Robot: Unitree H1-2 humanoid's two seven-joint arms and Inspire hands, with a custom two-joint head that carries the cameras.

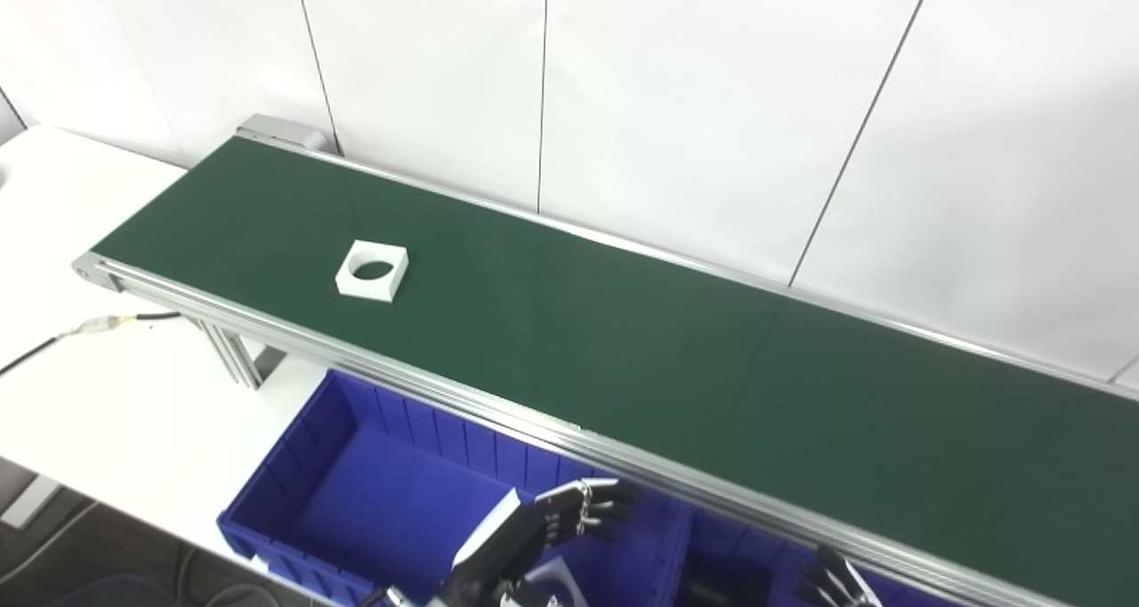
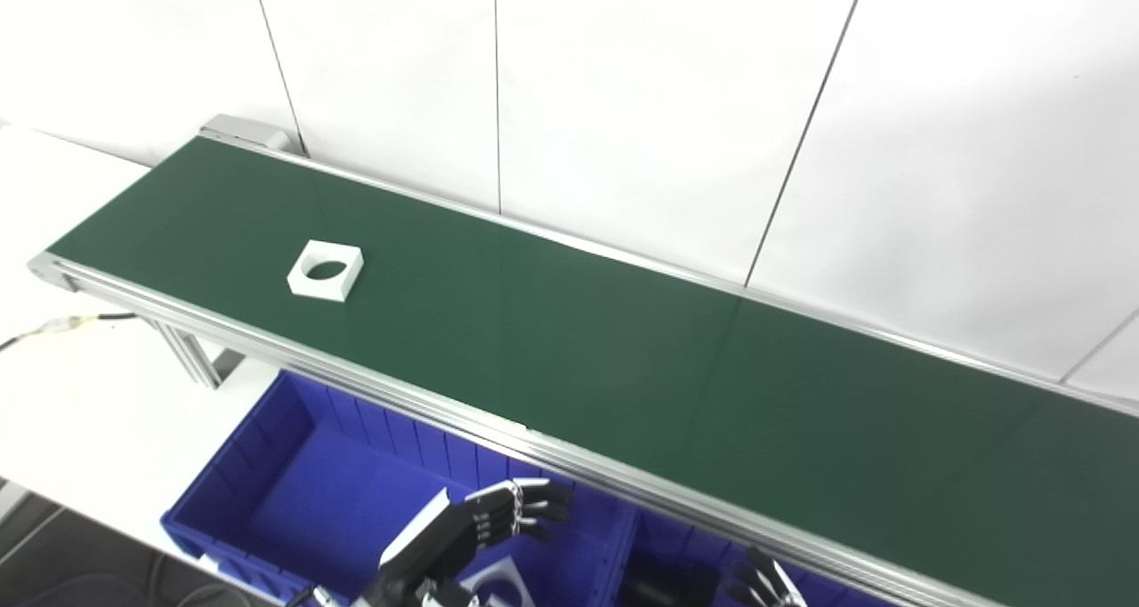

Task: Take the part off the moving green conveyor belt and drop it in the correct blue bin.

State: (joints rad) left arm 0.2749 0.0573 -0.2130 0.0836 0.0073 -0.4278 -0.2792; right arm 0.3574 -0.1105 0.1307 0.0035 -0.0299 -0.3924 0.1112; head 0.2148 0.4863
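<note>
Left hand (image 1: pixel 556 520) is low at the bottom of the frame, hovering over the blue bin (image 1: pixel 294 473), fingers (image 1: pixel 614 500) held apart and lightly curled toward the belt edge, nothing in its grasp. Over on the other side, the right hand (image 1: pixel 832 580) barely pokes into view at the bottom edge, fingertips fanned apart and empty, above a second blue bin (image 1: pixel 756 545) that sits just right of the first. Something white lies in the first bin under the left hand, only partly seen in the right eye view, too hidden to name. Just beyond both hands runs the aluminium rail (image 1: pixel 498 402) of the conveyor, and past it the green conveyor belt (image 1: pixel 667 349) stretching diagonally across the scene. And there's the part (image 1: pixel 372 271), a white square block with a round hole through it, lying flat on the belt toward its far left end, well apart from either hand. A cable (image 1: pixel 98 324) trails across the white table (image 1: pixel 89 393) at the left.
</note>
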